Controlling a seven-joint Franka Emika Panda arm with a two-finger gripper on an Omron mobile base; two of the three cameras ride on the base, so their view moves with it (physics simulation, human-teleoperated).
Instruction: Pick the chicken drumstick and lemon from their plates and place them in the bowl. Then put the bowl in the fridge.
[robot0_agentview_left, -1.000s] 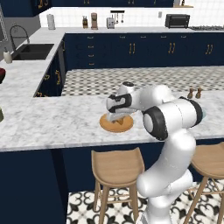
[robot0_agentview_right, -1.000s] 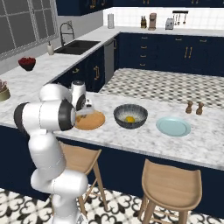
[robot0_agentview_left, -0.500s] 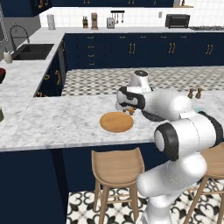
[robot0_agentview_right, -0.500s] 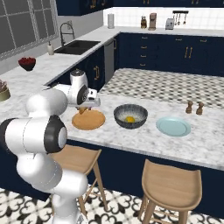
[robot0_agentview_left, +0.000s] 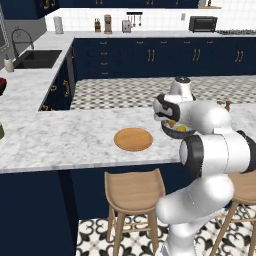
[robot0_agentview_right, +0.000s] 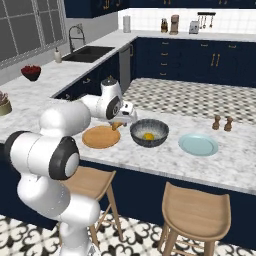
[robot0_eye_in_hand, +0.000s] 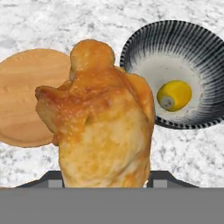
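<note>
The fingers (robot0_eye_in_hand: 105, 186) grasp the chicken drumstick (robot0_eye_in_hand: 103, 118), carried in the air between the tan wooden plate (robot0_agentview_right: 101, 137) and the bowl (robot0_agentview_right: 149, 132), low over the marble worktop (robot0_agentview_right: 150, 160). The lemon (robot0_eye_in_hand: 174, 95) already lies inside the bowl, off to one side of its floor. The pale blue plate (robot0_agentview_right: 198, 144) sits bare just beyond the bowl.

To finish this step well, the drumstick should travel on until it hangs over the bowl's open middle, clear of the near rim, then come down low before the fingers let go, so it settles beside the lemon rather than bouncing out or tipping the bowl.

No brand, label or writing can be read anywhere here.
</note>
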